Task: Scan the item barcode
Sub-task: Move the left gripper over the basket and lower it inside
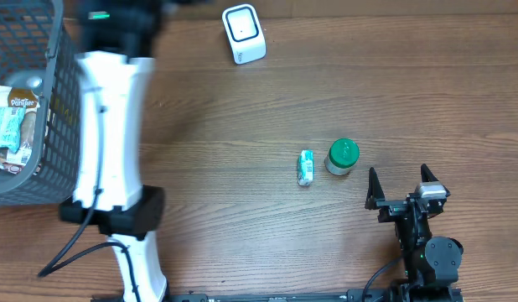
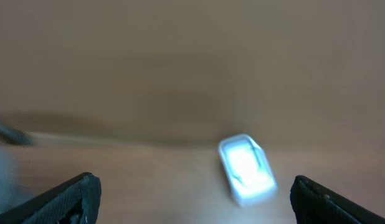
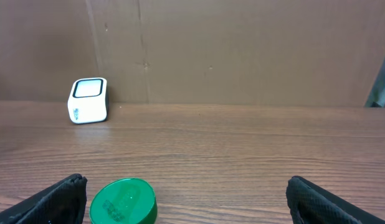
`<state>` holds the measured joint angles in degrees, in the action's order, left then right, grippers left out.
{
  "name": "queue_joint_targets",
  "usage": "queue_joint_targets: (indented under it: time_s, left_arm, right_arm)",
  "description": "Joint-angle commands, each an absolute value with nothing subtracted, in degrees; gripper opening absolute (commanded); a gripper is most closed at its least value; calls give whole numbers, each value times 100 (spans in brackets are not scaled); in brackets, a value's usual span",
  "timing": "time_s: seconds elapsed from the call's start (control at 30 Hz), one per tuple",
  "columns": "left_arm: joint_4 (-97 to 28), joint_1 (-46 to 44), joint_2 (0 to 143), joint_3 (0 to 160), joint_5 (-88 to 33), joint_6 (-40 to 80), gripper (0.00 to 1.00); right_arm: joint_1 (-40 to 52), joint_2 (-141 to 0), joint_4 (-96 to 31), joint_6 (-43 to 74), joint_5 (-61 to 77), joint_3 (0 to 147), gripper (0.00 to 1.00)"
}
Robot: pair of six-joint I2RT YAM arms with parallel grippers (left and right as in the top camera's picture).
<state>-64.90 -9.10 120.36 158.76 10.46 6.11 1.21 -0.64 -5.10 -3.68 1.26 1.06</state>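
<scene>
Nearest you, the right gripper (image 1: 399, 176) hovers at the near edge of the table (image 1: 242, 117), jaws spread wide and empty; its wrist view shows a finger at each lower corner with nothing gripped between. Just beyond it stands the jar (image 1: 343, 156), green lid up, a little to that gripper's left and apart from it; in the right wrist view the jar sits close by the left finger, between the two. Just beside the jar, on its left and not touching, lies the packet (image 1: 306, 168), flat on the wood with its long side running away from you. Farther off, the left gripper (image 2: 192, 190) hovers over the far part of the table, blurred in both views; its fingers show at the two lower corners of its wrist view, wide apart and holding nothing. The scanner (image 1: 243, 33) sits at the far edge, window up, ahead of that gripper and to its right, well apart from jar and packet. The basket (image 1: 62, 92) at the far left holds wrapped goods (image 1: 9, 126). Judgement: neither gripper carries an item, so the step in hand is fetching one to scan. Jar and packet lie closest to the right gripper; your next move calls for lowering it around one of them, closing, then turning the barcode face toward the scanner window. Where either barcode lies cannot be told
</scene>
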Motion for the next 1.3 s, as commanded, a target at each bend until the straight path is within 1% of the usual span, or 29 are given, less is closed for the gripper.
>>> queue_joint_targets:
  time_s: [0.0, 0.13, 0.17, 0.3, 0.53, 0.77, 0.8, 0.93, 1.03, 1.27]
  left_arm:
    - [-6510, -141, 11987, 16350, 1245, 272, 100]
    - [-6748, 703, 11987, 16446, 1245, 274, 99]
    - [-6967, 1057, 11990, 16424, 1238, 281, 100]
    - [-7430, 1774, 11990, 16295, 1186, 342, 100]
    - [-7948, 2622, 11992, 15823, 744, 342, 100]
    - [-7931, 2967, 12001, 14647, 460, 342, 100]
    - [-7837, 3002, 12018, 14298, 336, 338, 100]
    - [-7555, 3015, 12064, 13721, 106, 338, 100]
    - [-7349, 3015, 12064, 13493, -231, 338, 100]
    - [-6995, 3055, 12064, 13360, -285, 644, 100]
  right_arm:
    - [154, -30, -469, -384, 141, 45, 100]
    - [154, -30, -469, -384, 141, 45, 100]
    - [154, -30, -469, -384, 141, 45, 100]
    - [154, -30, -471, -384, 141, 45, 100]
    - [154, -30, -471, -384, 141, 45, 100]
    - [154, -30, -469, -384, 141, 45, 100]
    - [154, -30, -471, -384, 141, 45, 100]
    - [154, -30, -469, -384, 141, 45, 100]
    - [154, -30, -469, -384, 141, 45, 100]
    - [154, -30, -469, -384, 141, 45, 100]
